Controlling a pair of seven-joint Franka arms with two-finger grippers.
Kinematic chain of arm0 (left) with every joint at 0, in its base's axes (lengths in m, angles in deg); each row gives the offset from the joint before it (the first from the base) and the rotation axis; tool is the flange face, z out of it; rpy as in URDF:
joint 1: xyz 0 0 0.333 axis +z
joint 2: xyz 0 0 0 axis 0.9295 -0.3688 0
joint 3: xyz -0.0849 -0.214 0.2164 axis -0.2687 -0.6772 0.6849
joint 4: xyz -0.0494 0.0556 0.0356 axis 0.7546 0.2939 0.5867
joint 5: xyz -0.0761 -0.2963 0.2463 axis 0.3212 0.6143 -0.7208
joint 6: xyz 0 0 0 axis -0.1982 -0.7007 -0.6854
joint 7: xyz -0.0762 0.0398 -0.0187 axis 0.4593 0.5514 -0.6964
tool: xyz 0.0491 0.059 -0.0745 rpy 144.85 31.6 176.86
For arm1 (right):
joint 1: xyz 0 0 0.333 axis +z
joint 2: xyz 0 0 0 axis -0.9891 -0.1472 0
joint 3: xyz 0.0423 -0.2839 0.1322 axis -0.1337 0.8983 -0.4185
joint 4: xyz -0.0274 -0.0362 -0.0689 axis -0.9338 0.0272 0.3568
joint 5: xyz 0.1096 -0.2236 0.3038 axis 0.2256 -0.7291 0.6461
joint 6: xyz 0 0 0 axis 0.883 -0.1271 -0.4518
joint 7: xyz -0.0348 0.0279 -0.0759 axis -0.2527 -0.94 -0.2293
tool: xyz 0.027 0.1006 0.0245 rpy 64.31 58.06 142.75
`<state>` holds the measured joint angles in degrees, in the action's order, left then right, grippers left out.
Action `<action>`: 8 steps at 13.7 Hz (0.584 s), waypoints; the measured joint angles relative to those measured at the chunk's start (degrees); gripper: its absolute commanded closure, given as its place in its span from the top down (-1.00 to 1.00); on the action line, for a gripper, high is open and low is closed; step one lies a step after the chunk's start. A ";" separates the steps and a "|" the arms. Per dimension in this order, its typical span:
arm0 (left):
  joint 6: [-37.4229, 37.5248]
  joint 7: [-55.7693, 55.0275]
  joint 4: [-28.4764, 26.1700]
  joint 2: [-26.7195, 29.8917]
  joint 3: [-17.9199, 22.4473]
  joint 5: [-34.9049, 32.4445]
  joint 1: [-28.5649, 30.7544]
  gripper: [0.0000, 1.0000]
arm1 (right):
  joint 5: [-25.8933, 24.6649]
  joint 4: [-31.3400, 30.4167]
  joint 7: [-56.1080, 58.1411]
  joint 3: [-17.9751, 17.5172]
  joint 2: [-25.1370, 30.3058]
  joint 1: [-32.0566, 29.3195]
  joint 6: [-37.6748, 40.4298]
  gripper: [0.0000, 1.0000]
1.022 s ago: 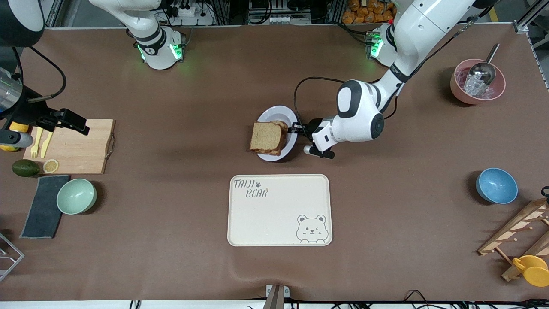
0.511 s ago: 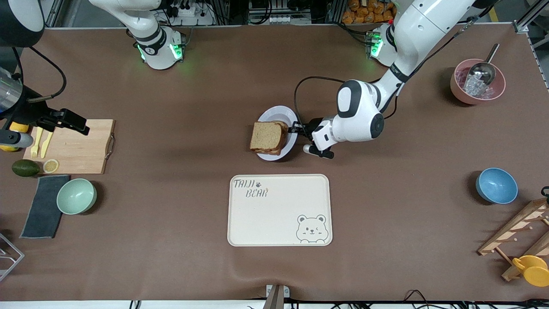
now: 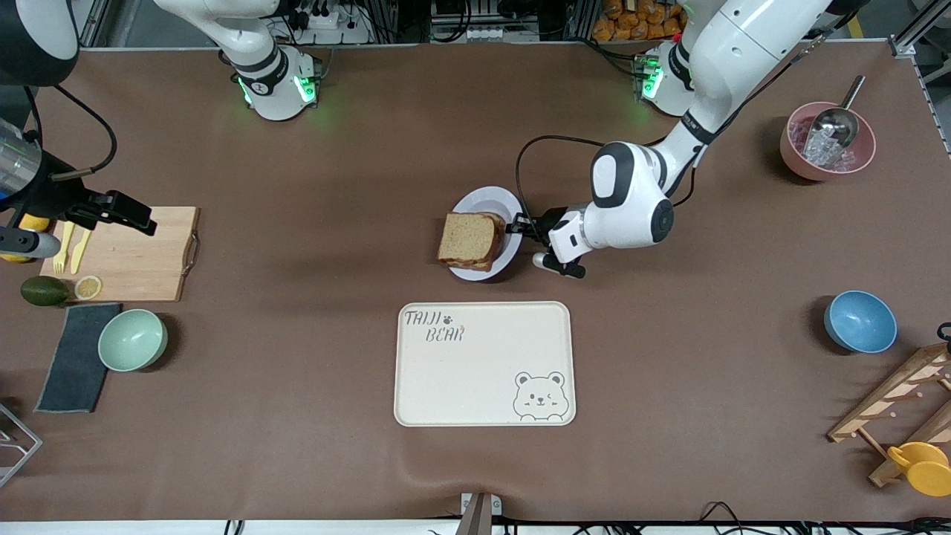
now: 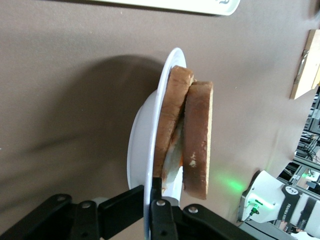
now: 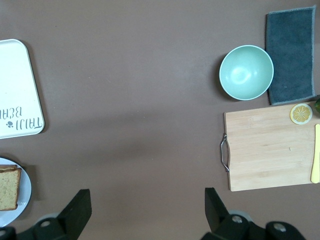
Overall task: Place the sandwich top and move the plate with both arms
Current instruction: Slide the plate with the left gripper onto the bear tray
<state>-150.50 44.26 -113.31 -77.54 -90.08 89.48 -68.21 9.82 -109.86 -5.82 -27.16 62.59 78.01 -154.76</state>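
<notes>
Plate (image 3: 484, 206) gripped at its rim, bread top (image 3: 468, 237) already on.
Left gripper (image 3: 518, 225) clamped on the rim; right gripper (image 5: 145, 210) open above the worktop; next, carry toward tray (image 3: 484, 362).

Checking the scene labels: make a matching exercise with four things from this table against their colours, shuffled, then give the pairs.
Things:
1. plate
2. tray
3. bowl by the dark cloth
4. bowl holding a metal scoop

Colours:
A. pale green
B. pink
C. cream with a bear print
D. pale lavender-white

Pairs: 1-D, 2-C, 3-A, 4-B
</notes>
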 measured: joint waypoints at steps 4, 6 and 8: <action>1.35 1.18 -0.79 0.00 -8.23 0.06 11.02 -1.00 | -0.01 0.00 0.00 0.03 -0.01 -0.01 0.00 1.00; 1.91 1.88 -1.22 0.00 -9.46 0.21 13.33 -1.00 | -0.01 0.00 0.00 0.06 -0.02 -0.01 0.00 1.00; 1.92 2.65 -1.31 0.00 -9.72 2.14 13.60 -1.00 | -0.01 0.00 0.00 0.08 -0.03 -0.01 0.00 1.00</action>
<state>-148.58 46.91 -114.62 -77.54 -99.79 91.62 -54.60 9.81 -109.86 -5.82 -27.08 62.56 78.00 -154.76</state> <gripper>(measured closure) 0.934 0.000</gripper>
